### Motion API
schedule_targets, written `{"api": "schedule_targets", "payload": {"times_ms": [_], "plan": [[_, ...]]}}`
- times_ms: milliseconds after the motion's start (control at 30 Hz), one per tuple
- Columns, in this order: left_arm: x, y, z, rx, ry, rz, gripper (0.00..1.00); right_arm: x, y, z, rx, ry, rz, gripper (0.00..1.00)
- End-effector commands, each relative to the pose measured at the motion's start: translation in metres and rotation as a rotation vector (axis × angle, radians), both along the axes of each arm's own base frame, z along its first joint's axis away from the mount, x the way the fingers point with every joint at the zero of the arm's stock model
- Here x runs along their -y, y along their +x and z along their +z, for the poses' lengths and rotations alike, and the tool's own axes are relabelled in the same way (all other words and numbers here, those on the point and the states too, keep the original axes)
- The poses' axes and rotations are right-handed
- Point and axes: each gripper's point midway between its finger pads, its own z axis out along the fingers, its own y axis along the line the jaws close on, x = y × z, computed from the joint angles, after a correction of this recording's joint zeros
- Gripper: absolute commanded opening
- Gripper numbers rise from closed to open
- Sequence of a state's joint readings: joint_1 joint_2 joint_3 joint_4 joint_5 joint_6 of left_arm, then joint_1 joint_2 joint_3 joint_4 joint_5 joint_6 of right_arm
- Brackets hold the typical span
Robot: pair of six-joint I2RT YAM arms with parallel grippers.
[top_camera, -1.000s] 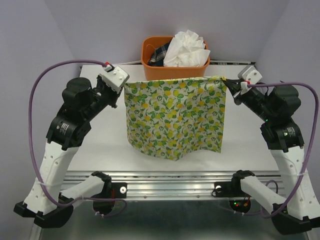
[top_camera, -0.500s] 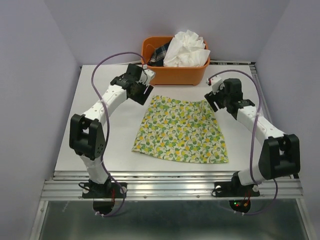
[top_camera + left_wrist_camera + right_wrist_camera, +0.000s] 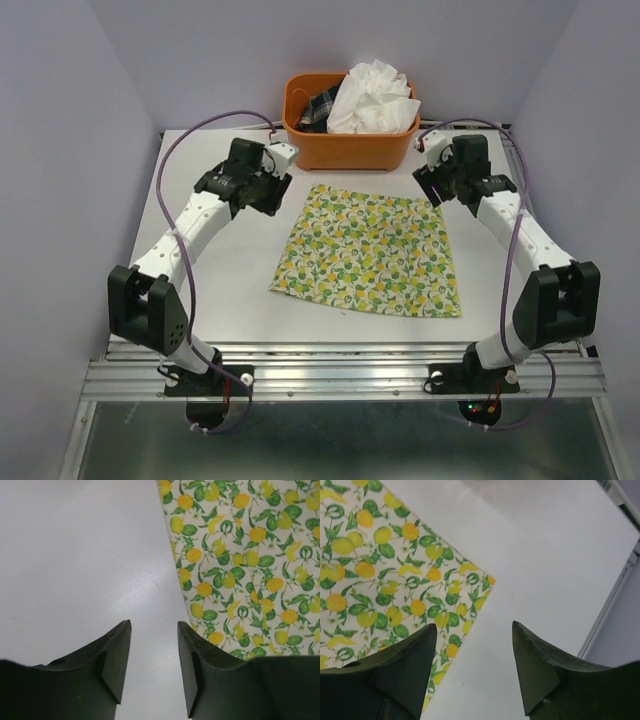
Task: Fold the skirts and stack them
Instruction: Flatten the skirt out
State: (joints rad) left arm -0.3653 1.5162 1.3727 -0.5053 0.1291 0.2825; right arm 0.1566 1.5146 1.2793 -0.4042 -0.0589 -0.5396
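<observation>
Though hovering just beside the far corners of the lemon-print skirt, laid flat and unfolded on the table, gripping nothing with either left gripper or right gripper, both spread wide, with the crinkly white skirt heaped in the orange basket behind.

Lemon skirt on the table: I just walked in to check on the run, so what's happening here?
Two robot arms are working on folding skirts. The lemon-print skirt lies spread flat on the table, not yet folded. The left gripper and right gripper are both open and empty, one near each far corner. The white skirt sits crumpled in the orange basket behind.
</observation>
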Motion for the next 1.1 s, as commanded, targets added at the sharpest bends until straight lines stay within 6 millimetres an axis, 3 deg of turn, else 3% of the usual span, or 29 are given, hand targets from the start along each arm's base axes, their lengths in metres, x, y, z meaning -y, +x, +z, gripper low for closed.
{"api": "schedule_targets", "payload": {"times_ms": [0, 133, 233, 267, 433, 567, 700, 733, 900, 1033, 1067], "plan": [[0.025, -0.023, -0.030, -0.091, -0.033, -0.169, 0.45, -0.003, -0.022, -0.036, -0.187, -0.047, 0.078, 0.65], [0.040, -0.049, -0.060, -0.206, 0.008, -0.278, 0.34, 0.003, -0.038, -0.076, -0.342, -0.105, 0.104, 0.63], [0.039, -0.063, -0.085, -0.277, 0.054, -0.302, 0.29, 0.011, -0.050, -0.103, -0.415, -0.159, 0.122, 0.62], [0.039, -0.069, -0.101, -0.320, 0.083, -0.307, 0.28, 0.014, -0.055, -0.111, -0.433, -0.178, 0.127, 0.61], [0.032, -0.076, -0.148, -0.427, 0.185, -0.317, 0.19, 0.026, -0.083, -0.143, -0.526, -0.251, 0.163, 0.61], [0.030, -0.068, -0.171, -0.468, 0.228, -0.288, 0.15, 0.033, -0.120, -0.166, -0.638, -0.279, 0.211, 0.59], [0.028, -0.052, -0.192, -0.489, 0.274, -0.256, 0.12, 0.025, -0.166, -0.185, -0.749, -0.250, 0.284, 0.58], [0.023, -0.049, -0.204, -0.516, 0.296, -0.240, 0.12, 0.022, -0.176, -0.187, -0.772, -0.248, 0.303, 0.58], [0.018, -0.001, -0.207, -0.487, 0.334, -0.184, 0.10, -0.013, -0.228, -0.194, -0.841, -0.263, 0.437, 0.58], [0.018, 0.047, -0.199, -0.427, 0.339, -0.125, 0.11, -0.070, -0.267, -0.187, -0.860, -0.241, 0.602, 0.58], [0.022, 0.069, -0.180, -0.375, 0.312, -0.098, 0.12, -0.083, -0.273, -0.183, -0.872, -0.215, 0.634, 0.58]]}}
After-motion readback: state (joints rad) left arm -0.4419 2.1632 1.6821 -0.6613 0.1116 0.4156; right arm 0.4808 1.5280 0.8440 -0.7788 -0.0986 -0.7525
